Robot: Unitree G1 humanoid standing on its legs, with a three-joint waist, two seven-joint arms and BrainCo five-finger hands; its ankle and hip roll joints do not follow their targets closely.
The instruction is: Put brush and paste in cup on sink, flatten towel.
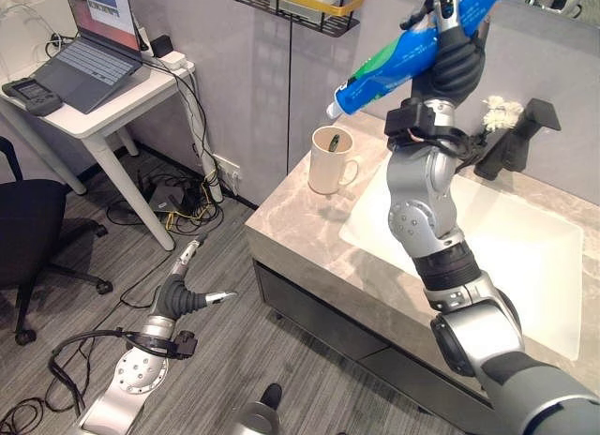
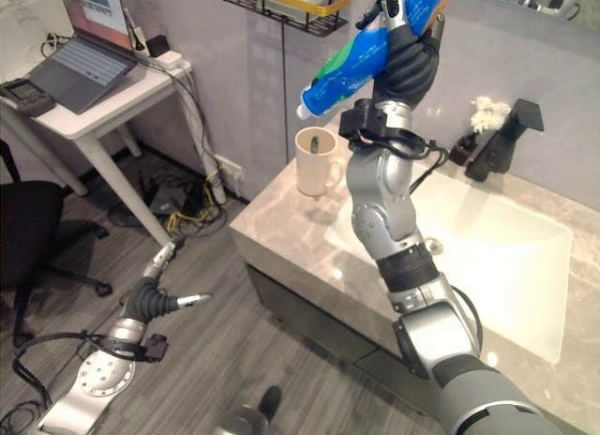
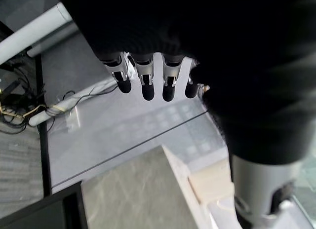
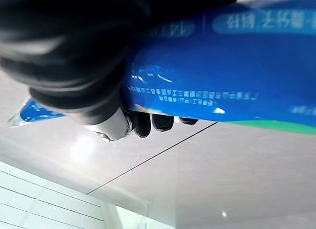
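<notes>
My right hand (image 1: 457, 67) is raised high over the counter, shut on a blue toothpaste tube (image 1: 403, 62) with a green band. The tube tilts, its white cap end pointing down towards a cream cup (image 1: 330, 160). In the right wrist view the tube (image 4: 222, 86) lies across the curled fingers (image 4: 148, 123). The cup stands on the marble counter (image 1: 300, 231) left of the sink, with a dark green thing inside it. White flowers stand by the black tap (image 1: 514, 140). My left hand (image 1: 183, 299) is held out level at about counter height, open and holding nothing.
The white basin (image 1: 534, 266) lies right of my right arm. A black wire shelf (image 1: 295, 8) hangs on the wall above the cup. A white desk (image 1: 103, 102) with a laptop (image 1: 89, 55) and a black office chair (image 1: 28, 224) stand at the left.
</notes>
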